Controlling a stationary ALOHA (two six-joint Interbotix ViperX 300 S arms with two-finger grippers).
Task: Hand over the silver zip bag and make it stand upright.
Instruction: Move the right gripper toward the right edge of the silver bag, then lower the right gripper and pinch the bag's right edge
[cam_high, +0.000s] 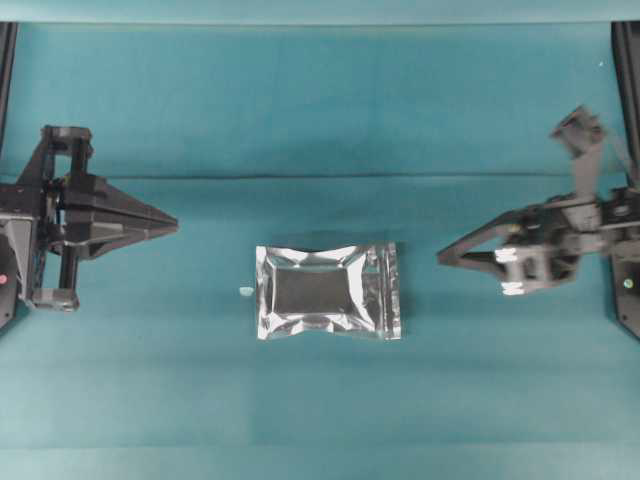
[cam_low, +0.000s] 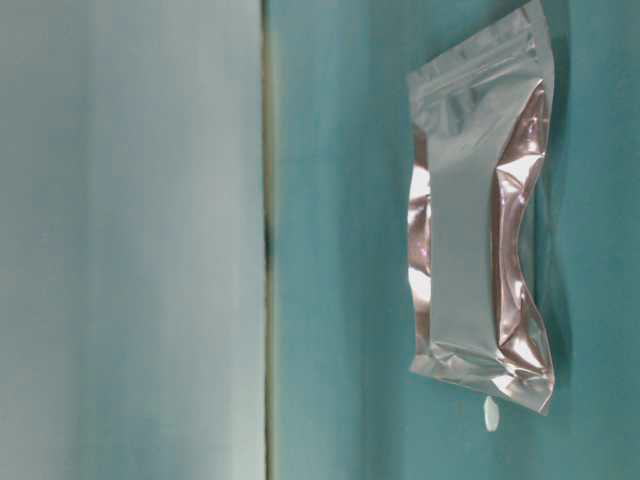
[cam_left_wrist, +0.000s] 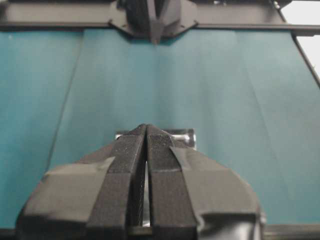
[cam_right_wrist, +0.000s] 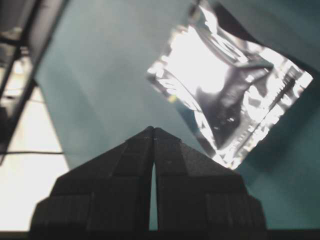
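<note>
The silver zip bag (cam_high: 327, 291) lies flat in the middle of the teal table, its dark centre panel up and its zip band toward the right. The table-level view shows the same silver zip bag (cam_low: 480, 210) turned sideways, flat on the cloth. My left gripper (cam_high: 172, 224) is shut and empty, well to the left of the bag, tips pointing at it. In the left wrist view the left gripper (cam_left_wrist: 146, 126) hides most of the bag (cam_left_wrist: 182, 135). My right gripper (cam_high: 443, 257) is shut and empty, just right of the bag. The right gripper (cam_right_wrist: 153, 129) sits higher than the bag (cam_right_wrist: 225, 85).
A small white speck (cam_high: 243, 290) lies just left of the bag, also visible as the white speck (cam_low: 490, 413). The teal cloth (cam_high: 320, 120) covers the table. Black frame posts (cam_high: 627, 90) stand at the far side edges.
</note>
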